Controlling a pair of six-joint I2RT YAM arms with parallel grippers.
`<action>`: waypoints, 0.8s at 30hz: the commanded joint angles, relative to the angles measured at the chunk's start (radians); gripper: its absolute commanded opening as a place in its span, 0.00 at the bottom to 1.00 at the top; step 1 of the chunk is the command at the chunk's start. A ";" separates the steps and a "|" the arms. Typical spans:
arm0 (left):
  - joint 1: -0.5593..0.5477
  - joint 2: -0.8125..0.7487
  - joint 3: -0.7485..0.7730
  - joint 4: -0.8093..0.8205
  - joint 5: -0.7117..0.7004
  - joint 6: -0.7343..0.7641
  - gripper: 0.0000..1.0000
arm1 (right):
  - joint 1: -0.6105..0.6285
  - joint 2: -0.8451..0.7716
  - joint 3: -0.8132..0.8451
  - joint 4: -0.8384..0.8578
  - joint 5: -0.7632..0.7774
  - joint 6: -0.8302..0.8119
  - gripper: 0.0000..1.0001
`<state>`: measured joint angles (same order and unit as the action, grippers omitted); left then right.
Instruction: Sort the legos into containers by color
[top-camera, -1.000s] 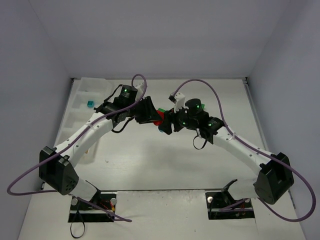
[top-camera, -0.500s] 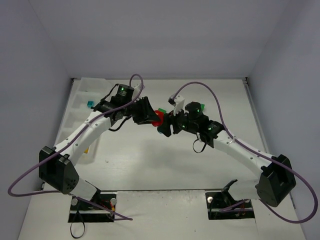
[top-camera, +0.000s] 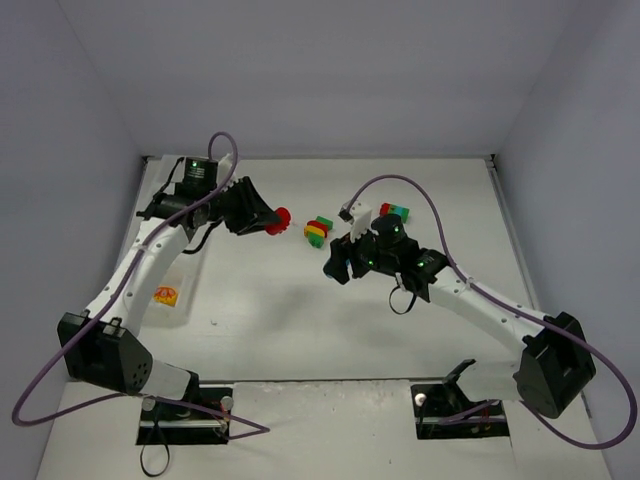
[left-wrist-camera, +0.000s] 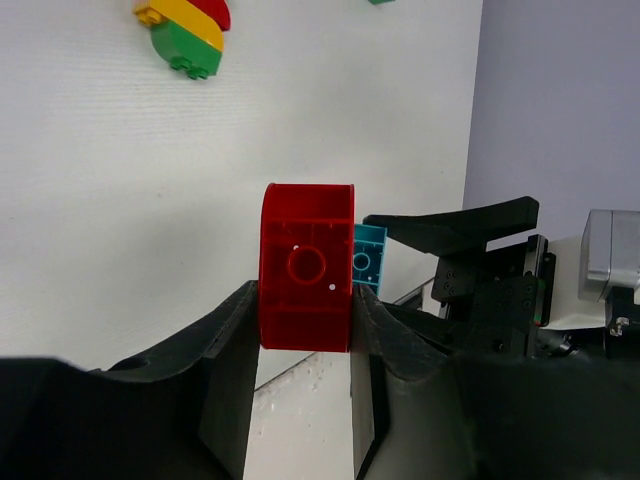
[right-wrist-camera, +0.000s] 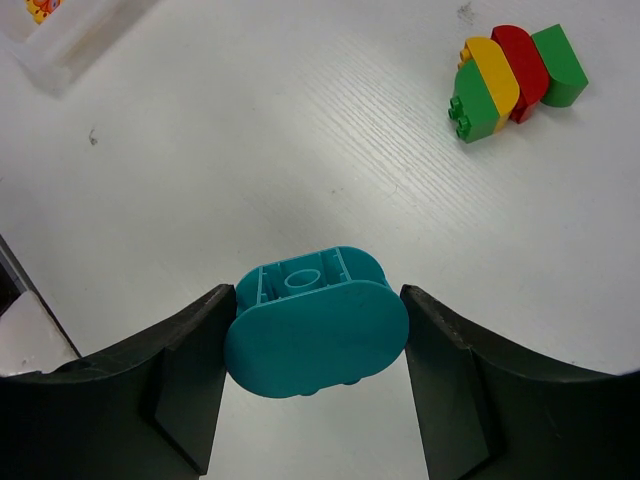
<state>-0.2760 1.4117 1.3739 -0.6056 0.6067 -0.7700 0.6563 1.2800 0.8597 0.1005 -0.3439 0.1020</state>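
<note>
Item: left pincer (top-camera: 268, 220), at 10 o'clock on the white surface (top-camera: 270, 320), its fingers clamped on a red plastic brick (top-camera: 280, 220). In the left wrist view the red brick (left-wrist-camera: 307, 268) stands upright between the two black fingertips, its hollow underside facing the camera. Item: right pincer (top-camera: 335, 268), near the middle of the surface and well apart from the left one, shut tight on a teal-blue rounded plastic brick (right-wrist-camera: 315, 325). That brick sits crosswise between the pads, touching both, open underside up. Item: clump of green, yellow and red bricks (top-camera: 318, 230), lying loose on the surface between the two pincers, at 12 o'clock from the right pincer; in the right wrist view the same clump (right-wrist-camera: 515, 80) shows four curved bricks stuck side by side: green, yellow, red, green. Item: smaller red-and-green clump (top-camera: 395, 211), at 3 o'clock from the first. Item: long translucent white plastic tray (top-camera: 180, 272), along the 9 o'clock edge of the surface, partly under the left arm; one compartment holds orange-and-yellow pieces (top-camera: 165, 295).
</note>
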 joint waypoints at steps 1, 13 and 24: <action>0.058 -0.045 0.082 -0.045 0.004 0.072 0.00 | 0.000 -0.036 0.036 0.042 0.013 -0.022 0.00; 0.201 -0.042 0.076 -0.045 -0.139 0.233 0.00 | -0.020 0.012 0.157 -0.056 -0.012 -0.059 0.00; 0.250 -0.013 0.011 0.095 -0.246 0.278 0.00 | -0.174 0.056 0.209 -0.081 -0.177 0.018 0.00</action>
<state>-0.0376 1.4040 1.3830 -0.6228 0.4015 -0.5209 0.5343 1.3293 0.9974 -0.0154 -0.4366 0.0891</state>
